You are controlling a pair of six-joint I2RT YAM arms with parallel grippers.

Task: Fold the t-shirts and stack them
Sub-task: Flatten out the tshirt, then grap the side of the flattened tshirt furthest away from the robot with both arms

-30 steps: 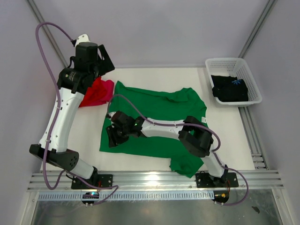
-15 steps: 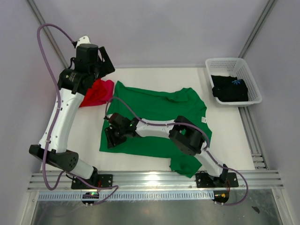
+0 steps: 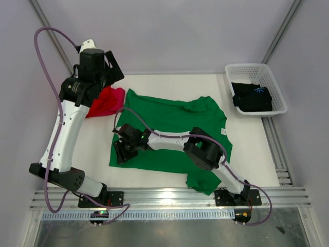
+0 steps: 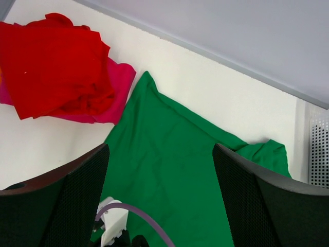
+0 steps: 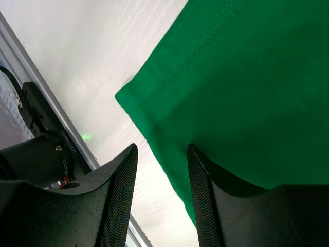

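Top external view: the green shirt lies spread on the table, the red shirt sits on the pink shirt by its far-left corner, and the black shirt is in the basket. The right gripper sits low at the green shirt's near-left corner with jaws partly apart (nothing pinched). The left gripper hangs high near the red shirt, jaws spread wide.

A robotics lab test cell: plain pale panel walls and aluminium frame posts enclose a white tabletop, with the cabled left arm and right arm bolted to a slotted rail.
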